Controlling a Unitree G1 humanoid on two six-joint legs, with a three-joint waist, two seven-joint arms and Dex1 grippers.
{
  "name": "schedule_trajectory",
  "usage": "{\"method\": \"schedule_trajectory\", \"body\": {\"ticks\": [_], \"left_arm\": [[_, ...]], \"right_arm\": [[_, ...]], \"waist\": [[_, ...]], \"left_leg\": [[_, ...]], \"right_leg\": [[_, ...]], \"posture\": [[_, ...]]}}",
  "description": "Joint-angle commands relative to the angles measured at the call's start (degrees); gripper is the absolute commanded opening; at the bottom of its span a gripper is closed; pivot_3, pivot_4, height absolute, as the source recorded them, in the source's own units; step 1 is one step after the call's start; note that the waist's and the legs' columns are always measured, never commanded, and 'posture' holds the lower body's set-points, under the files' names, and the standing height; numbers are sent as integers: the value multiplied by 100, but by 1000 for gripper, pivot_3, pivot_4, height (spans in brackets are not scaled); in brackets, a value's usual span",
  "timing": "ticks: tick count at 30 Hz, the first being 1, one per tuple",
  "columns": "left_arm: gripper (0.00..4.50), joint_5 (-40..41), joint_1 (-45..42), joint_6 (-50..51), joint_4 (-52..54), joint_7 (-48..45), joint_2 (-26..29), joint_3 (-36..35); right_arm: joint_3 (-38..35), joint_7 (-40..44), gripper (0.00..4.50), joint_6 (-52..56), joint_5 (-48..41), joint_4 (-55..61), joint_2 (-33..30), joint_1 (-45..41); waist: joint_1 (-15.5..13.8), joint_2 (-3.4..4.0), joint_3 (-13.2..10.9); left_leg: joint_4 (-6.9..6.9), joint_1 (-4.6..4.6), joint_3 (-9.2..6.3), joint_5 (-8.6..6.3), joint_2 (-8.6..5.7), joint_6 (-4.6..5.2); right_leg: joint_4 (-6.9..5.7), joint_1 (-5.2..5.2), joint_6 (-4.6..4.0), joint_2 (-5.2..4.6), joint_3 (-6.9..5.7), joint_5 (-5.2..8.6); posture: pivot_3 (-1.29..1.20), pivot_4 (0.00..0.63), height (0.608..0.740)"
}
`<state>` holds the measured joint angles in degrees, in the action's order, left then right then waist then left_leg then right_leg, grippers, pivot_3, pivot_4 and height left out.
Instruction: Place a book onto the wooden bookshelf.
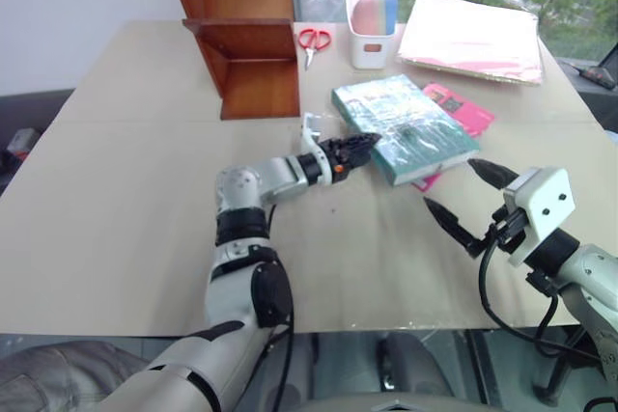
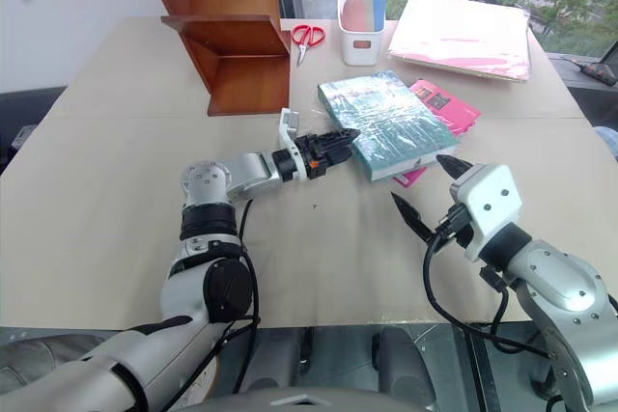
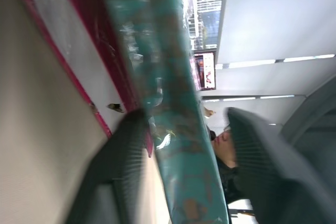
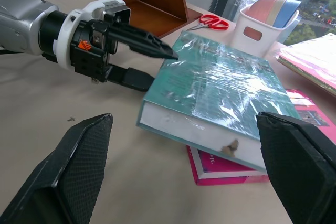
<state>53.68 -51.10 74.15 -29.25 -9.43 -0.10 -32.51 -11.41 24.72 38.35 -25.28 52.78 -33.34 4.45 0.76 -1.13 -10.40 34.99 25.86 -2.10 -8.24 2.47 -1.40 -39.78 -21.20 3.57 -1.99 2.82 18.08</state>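
Note:
The teal-green book in crinkly plastic wrap lies on the table, its right part resting on a thinner magenta-pink book. My left gripper is level at the book's near-left edge. It is open, with one finger above the cover and the other below, and the edge sits between them with gaps on both sides. My right gripper hangs open in front of the book, apart from it and holding nothing. The reddish-brown wooden bookshelf stands at the back left.
Red scissors lie right of the shelf. A white holder with coloured items stands behind the book. A pale pink stack of papers lies at the back right. Bare tabletop stretches to the left and front.

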Motion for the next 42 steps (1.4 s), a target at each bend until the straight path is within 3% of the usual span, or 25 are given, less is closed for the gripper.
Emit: {"method": "schedule_trajectory", "body": {"ticks": [1,12,16,19,24,30,33,38,42], "left_arm": [[4454,13,-63,-361,-235,-276,-148,111],[4454,-399,-353,-1291,-1524,-1020,-8,320],[3298,-562,-468,-1601,-1986,-1268,76,371],[1875,-627,-524,-1664,-2166,-1498,127,434],[76,-556,-477,-1381,-2020,-1644,267,373],[76,-154,-268,-702,-1075,-1535,394,204],[76,47,-100,-447,-79,-1611,443,356],[76,-376,223,-1012,2040,-2488,855,1716],[76,-1811,87,-2982,2693,-3434,1534,3074]], "right_arm": [[-58,31,4500,-116,-23,51,-65,-84],[-106,33,4500,-155,4,44,-73,-12],[-86,46,4500,-240,54,15,-61,58],[-62,51,4500,-315,91,-15,-55,108],[-66,85,4500,-412,138,-35,-46,190],[-63,134,4500,-445,110,-45,-36,213],[-79,158,4500,-451,90,-73,-40,191],[-72,133,4500,-430,-40,-136,25,16],[-81,107,4500,-396,-118,-165,35,-74]], "waist": [[-11,0,0],[1,0,0],[1,0,0],[2,1,1],[7,1,1],[30,1,1],[24,0,0],[-4,0,-1],[-23,1,0]], "left_leg": [[0,0,-1,0,0,0],[0,0,0,0,-2,0],[0,-1,0,0,-2,0],[0,-3,0,0,-2,0],[0,-5,0,0,-2,0],[-3,-3,1,0,-2,0],[-4,-1,0,0,-1,0],[-5,-1,0,1,-1,-2],[-5,-6,2,1,-2,-2]], "right_leg": [[0,1,0,0,-1,0],[1,0,0,0,-1,0],[1,0,0,0,-1,0],[0,1,0,0,-1,0],[-1,1,1,0,0,1],[-1,-1,0,0,2,0],[-1,-1,0,0,1,0],[0,-1,-1,-1,2,-1],[3,5,-2,-3,1,-1]], "posture": [[0,150,740],[0,150,740],[0,150,740],[0,150,740],[0,150,740],[0,150,740],[0,150,740],[0,150,740],[0,150,740]]}}
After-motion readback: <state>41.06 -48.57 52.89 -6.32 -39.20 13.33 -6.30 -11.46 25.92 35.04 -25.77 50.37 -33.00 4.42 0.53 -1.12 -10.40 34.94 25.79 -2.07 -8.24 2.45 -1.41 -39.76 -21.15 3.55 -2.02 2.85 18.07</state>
